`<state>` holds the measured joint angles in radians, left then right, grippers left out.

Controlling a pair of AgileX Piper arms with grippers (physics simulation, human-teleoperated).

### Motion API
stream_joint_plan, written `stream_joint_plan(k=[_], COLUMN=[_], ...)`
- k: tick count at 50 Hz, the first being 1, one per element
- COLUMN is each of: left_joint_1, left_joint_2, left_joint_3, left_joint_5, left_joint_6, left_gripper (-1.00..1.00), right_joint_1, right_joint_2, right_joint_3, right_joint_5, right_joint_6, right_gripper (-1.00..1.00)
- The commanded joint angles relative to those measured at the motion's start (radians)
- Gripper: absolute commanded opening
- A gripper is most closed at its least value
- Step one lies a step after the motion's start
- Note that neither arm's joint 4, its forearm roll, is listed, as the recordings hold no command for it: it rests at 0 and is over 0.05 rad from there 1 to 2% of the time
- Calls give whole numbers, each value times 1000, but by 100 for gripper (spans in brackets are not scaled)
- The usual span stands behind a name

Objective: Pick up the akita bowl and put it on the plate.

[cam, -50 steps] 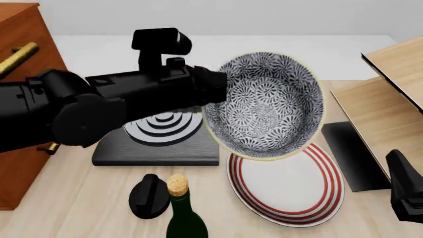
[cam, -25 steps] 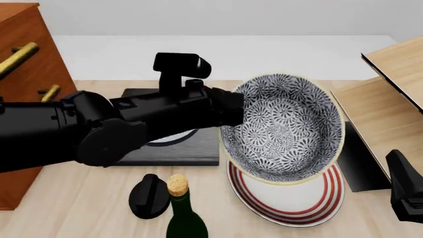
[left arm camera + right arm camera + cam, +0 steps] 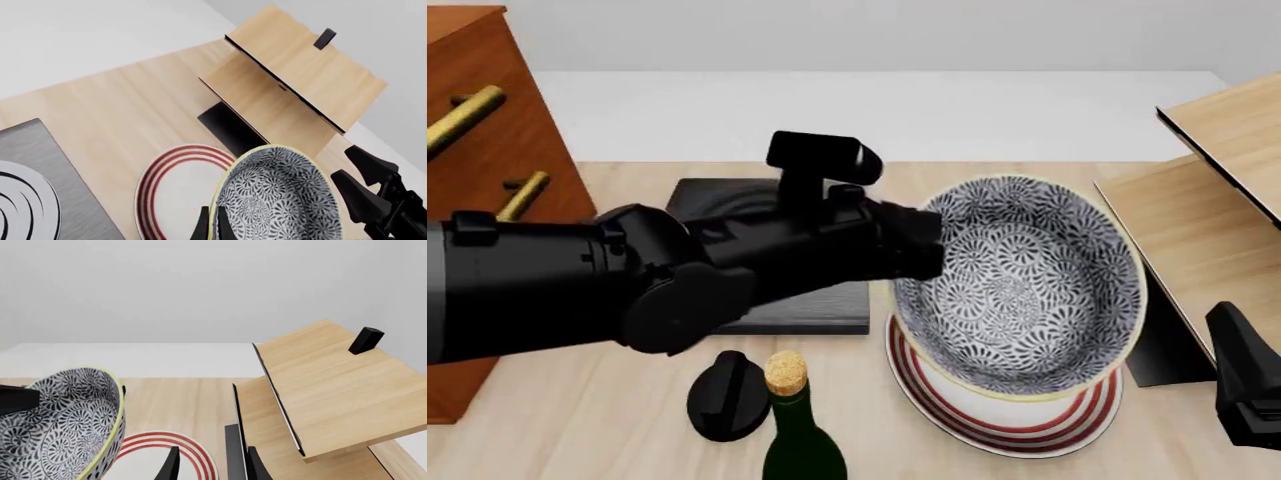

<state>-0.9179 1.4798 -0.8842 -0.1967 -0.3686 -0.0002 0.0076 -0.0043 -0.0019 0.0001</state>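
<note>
Status: transport phase, nearing placement.

The left claw (image 3: 211,229) is clamped on the near-left rim of the bowl (image 3: 1014,285), one finger inside the wall and one outside, as the left wrist view shows. The bowl hangs tilted, its opening turned toward the front camera.

Change over the last second: the left arm has carried the bowl rightward and downward. One second ago the bowl sat above and behind the plate (image 3: 1081,415), overlapping only its far edge. Now the bowl covers most of the plate in the front view, and only the plate's near and left red rings remain visible. Whether the bowl's underside touches the plate cannot be told from these views; the tilt suggests it remains airborne.

The right claw (image 3: 210,465) is parted and carries nothing. It is parked at the right desk edge, near the wooden shelf unit (image 3: 320,390), and has not moved.

Implication: horizontal alignment appears almost complete. Remaining steps, as judged: level the bowl, lower it until the base seats within the red rings, then release.

Hazards:
- Releasing while tilted may let the bowl rock or slide off the plate.
- The bottle (image 3: 794,425) and the black knob-shaped object (image 3: 727,395) stand just left of the plate on the desk (image 3: 561,420); the arm passes above them.
</note>
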Motion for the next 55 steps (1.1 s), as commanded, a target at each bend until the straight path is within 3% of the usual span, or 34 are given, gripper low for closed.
stream_joint_plan(k=[1,55], left_joint_1=[-10,-28], left_joint_2=[26,120], left_joint_3=[-9,-43], left_joint_5=[-17,-32], left_joint_6=[-6,-17], left_gripper=[-100,-100], right_joint_1=[0,0], right_joint_2=[0,0], right_joint_3=[0,0], right_joint_5=[0,0], right_joint_6=[0,0], right_gripper=[100,100])
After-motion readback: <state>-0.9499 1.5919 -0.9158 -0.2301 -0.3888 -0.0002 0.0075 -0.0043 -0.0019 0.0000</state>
